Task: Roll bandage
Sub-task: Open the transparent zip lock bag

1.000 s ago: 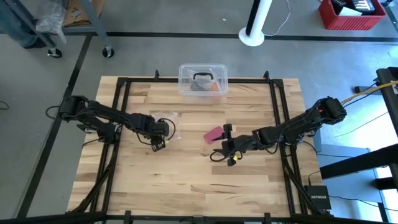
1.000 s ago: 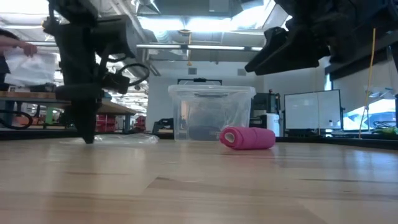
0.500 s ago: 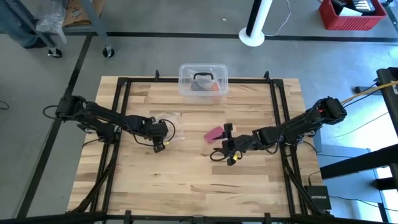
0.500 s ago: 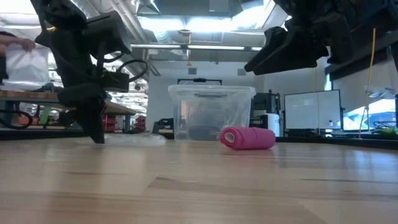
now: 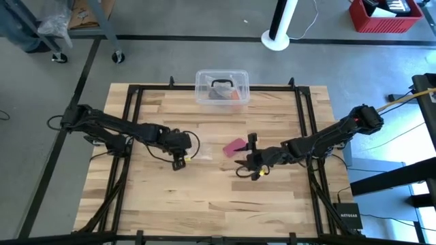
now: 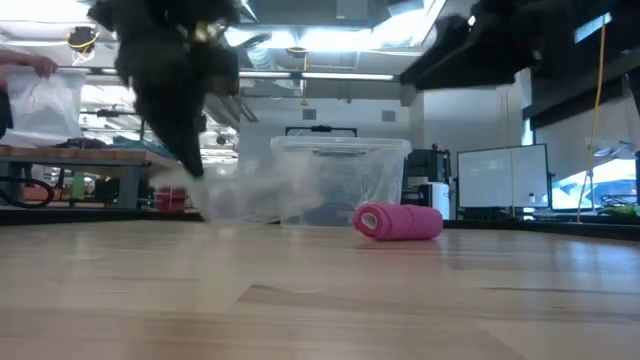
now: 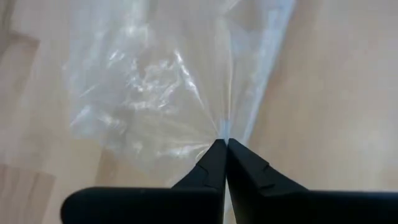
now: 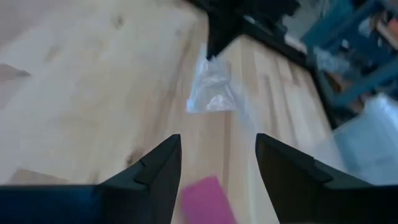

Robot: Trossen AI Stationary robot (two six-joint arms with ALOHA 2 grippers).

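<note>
The bandage (image 5: 235, 146) is a small pink roll lying on its side on the wooden table, also visible in the low view (image 6: 400, 222) and the right wrist view (image 8: 208, 199). My right gripper (image 5: 250, 158) hovers open just to its near right, with the roll below and ahead of the fingers (image 8: 217, 144). My left gripper (image 5: 181, 160) is left of centre, shut on a small clear plastic bag (image 5: 197, 152). My left gripper pinches the clear bag's film (image 7: 221, 127) between its two fingertips, at an edge where creases fan out from the pinch. The fingers slant down from the table's left. The bag (image 6: 255, 195) spreads away beyond the fingertips, its lower part down near the tabletop.
A clear plastic box (image 5: 222, 87) with a black handle stands at the table's far edge, behind the roll (image 6: 340, 180). A black frame (image 5: 133, 109) runs around the tabletop. A person's hand with a white bag (image 6: 30, 85) shows in the room beyond.
My left gripper came down onto the clear bag, shut on it and has risen, moving toward the table's right. The bag has been drawn along with it toward the roll and partly lifted. The roll has stayed put.
</note>
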